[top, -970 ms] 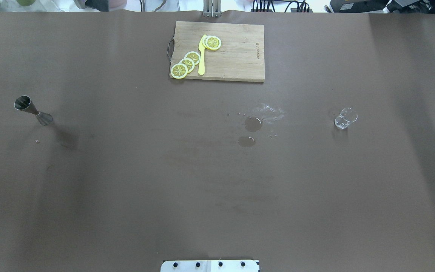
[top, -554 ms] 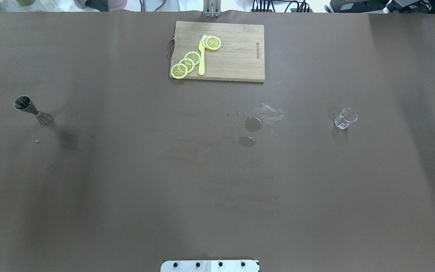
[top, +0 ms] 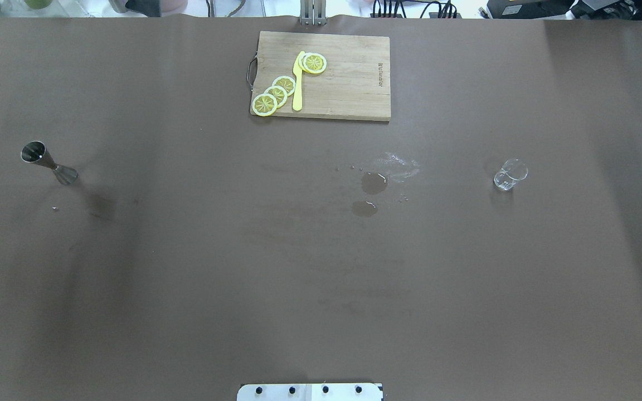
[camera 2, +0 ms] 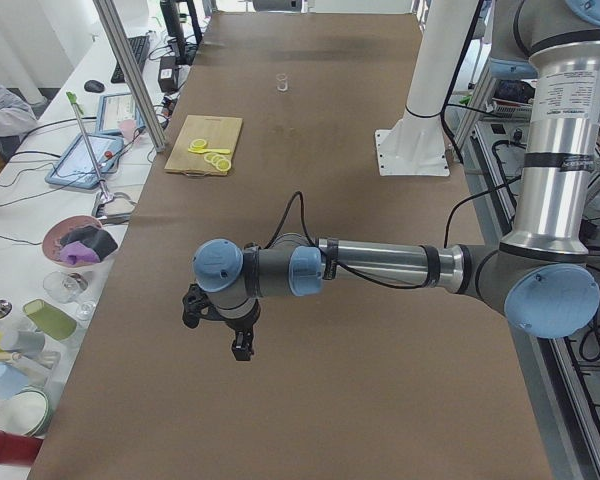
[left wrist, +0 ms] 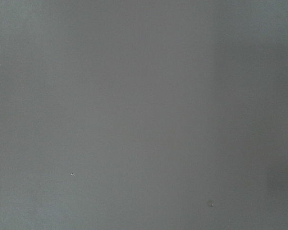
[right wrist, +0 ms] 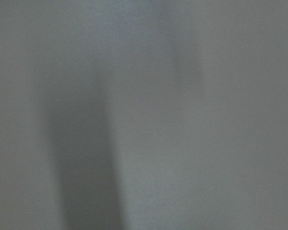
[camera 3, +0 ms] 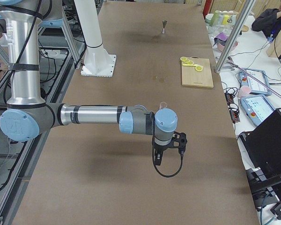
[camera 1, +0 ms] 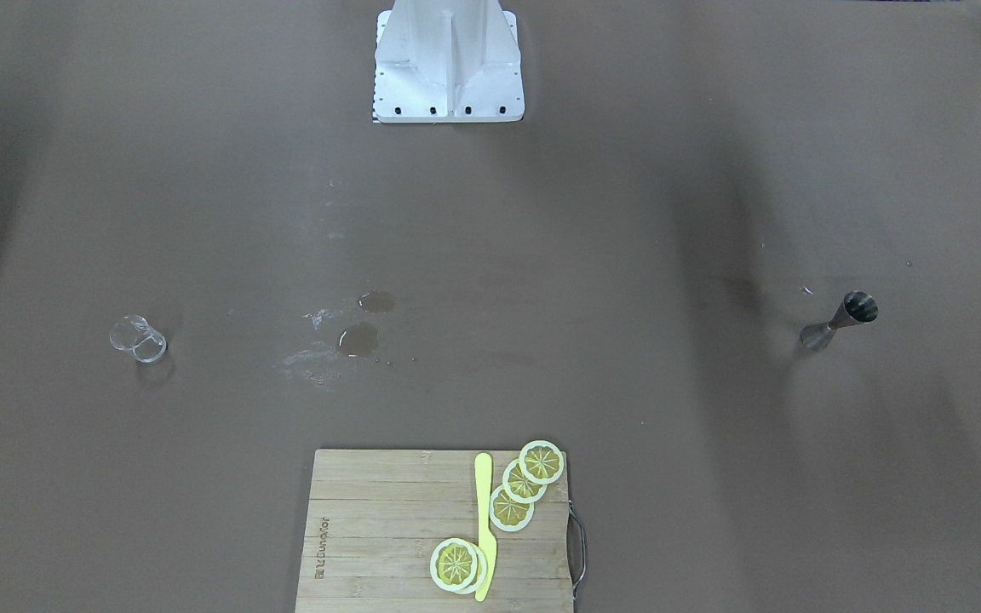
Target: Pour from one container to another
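A steel jigger [top: 48, 162] stands on the brown table's left side, also seen as a steel jigger [camera 1: 840, 322] in the front view. A small clear glass beaker [top: 510, 174] stands on the right side; the same beaker [camera 1: 138, 339] shows in the front view. Neither arm appears in the overhead or front view. My left gripper [camera 2: 238, 345] hangs above the table in the left side view, my right gripper [camera 3: 157, 159] in the right side view; I cannot tell whether either is open or shut. Both wrist views show only bare table.
A wooden cutting board [top: 349, 83] at the far middle carries lemon slices [top: 276, 92] and a yellow knife [top: 297, 83]. Two small puddles [top: 373, 182] and white residue lie mid-table. The robot's base plate [top: 310, 391] sits at the near edge.
The jigger, the beaker and the board have stayed put. Only the faint shadow near the jigger has shifted slightly.
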Available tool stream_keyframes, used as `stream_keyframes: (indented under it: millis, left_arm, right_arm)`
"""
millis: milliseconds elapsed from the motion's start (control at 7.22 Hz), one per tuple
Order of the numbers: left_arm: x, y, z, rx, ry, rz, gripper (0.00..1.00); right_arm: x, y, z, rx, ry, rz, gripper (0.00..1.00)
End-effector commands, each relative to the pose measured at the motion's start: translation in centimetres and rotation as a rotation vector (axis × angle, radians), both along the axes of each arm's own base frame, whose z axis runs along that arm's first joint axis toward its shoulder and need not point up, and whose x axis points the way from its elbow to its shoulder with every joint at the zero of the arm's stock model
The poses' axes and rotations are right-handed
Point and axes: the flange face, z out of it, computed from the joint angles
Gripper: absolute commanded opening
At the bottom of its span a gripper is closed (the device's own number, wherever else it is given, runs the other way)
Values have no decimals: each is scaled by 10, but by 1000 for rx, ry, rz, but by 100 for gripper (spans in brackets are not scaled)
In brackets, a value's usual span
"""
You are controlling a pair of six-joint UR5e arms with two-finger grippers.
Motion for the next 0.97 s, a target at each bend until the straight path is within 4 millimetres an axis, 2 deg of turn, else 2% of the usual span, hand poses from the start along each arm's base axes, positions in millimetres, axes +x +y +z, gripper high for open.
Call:
stream_keyframes:
  millis: [0,416,554,693,831]
  left_arm:
    - [7,1,2,-5,-2,14,98]
    - [6,5,7,-2,-6,19,98]
    - [4,6,-2,12,-6,14,98]
    - [6,20,-4,18,-8,17,98]
    - [6,24,-8,25,-8,19,98]
  right_arm:
    - [0,-4,-4,8,3,0,100]
    - [0,-4,-4,8,2,0,100]
    - [0,-4,-4,4,-3,2,100]
    - [0,-4,-4,6,-1,2,100]
    - [0,-3,-3,4,0,2,100]
